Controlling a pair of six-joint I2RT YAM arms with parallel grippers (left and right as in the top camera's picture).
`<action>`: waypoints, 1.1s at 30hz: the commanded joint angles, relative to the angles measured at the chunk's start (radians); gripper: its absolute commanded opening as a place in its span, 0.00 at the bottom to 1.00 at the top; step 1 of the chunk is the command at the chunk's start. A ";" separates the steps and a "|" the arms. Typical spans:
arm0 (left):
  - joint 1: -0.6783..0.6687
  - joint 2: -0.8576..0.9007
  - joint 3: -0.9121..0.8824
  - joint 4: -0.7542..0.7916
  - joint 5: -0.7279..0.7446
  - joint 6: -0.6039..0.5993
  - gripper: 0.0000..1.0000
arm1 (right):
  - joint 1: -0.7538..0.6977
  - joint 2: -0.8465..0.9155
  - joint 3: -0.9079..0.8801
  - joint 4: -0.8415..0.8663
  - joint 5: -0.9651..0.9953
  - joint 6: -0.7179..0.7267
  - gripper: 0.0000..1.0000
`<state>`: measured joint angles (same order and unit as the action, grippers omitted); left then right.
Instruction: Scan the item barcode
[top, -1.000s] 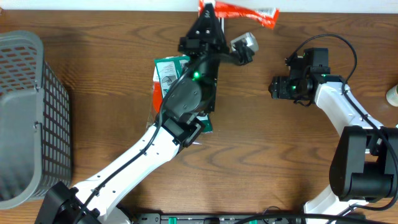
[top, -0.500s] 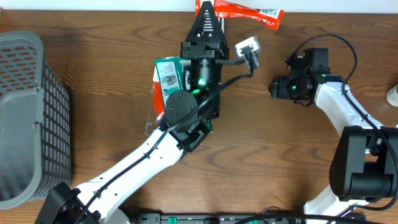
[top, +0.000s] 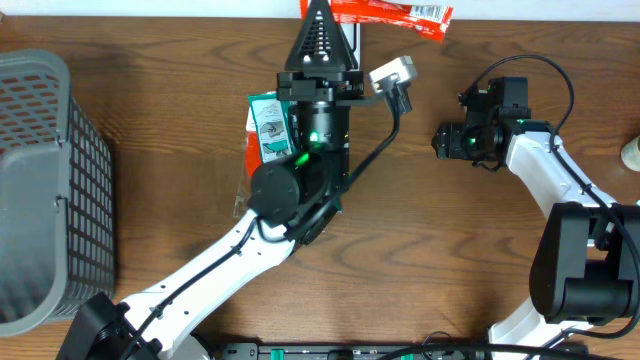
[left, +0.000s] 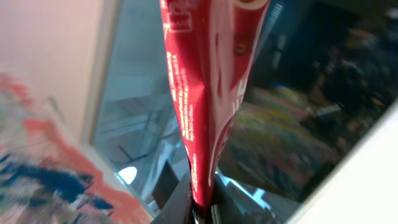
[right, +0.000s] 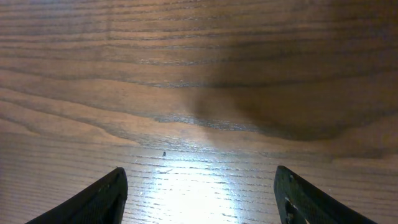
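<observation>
Packet pinched by its seam at the far edge

Left tool (top: 320, 10) is clamped tight on one end seam of the red foil packet (left: 211, 74). From above, the packet reaches along the far edge of the worktop (top: 150, 60). It looks light, thin and crinkly, and probably slick. It is likely to flop and twist, so a hold on the flat crimped seam suits it and leaves the printed faces free for the barcode. Right tool (right: 199, 190) hangs with its fingers apart, empty, over bare wood. The worktop is dark grained wood with a patch of glare. A green packet (top: 268, 125) lies under the left arm, and a plastic basket (top: 50, 180) stands at the left. The room behind is too blurred to read.
</observation>
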<state>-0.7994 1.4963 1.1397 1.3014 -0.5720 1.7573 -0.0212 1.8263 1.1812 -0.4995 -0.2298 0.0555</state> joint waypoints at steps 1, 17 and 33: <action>0.000 -0.006 0.007 0.085 0.079 0.016 0.07 | 0.002 0.008 -0.008 0.002 0.005 -0.012 0.73; 0.000 -0.006 0.007 0.255 0.218 0.169 0.07 | 0.002 0.008 -0.008 -0.003 0.005 -0.012 0.73; -0.005 -0.006 0.007 0.285 0.250 0.188 0.07 | 0.002 0.008 -0.008 -0.009 0.005 -0.012 0.73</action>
<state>-0.8005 1.4963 1.1397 1.5414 -0.3386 1.9377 -0.0212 1.8263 1.1812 -0.5056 -0.2295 0.0555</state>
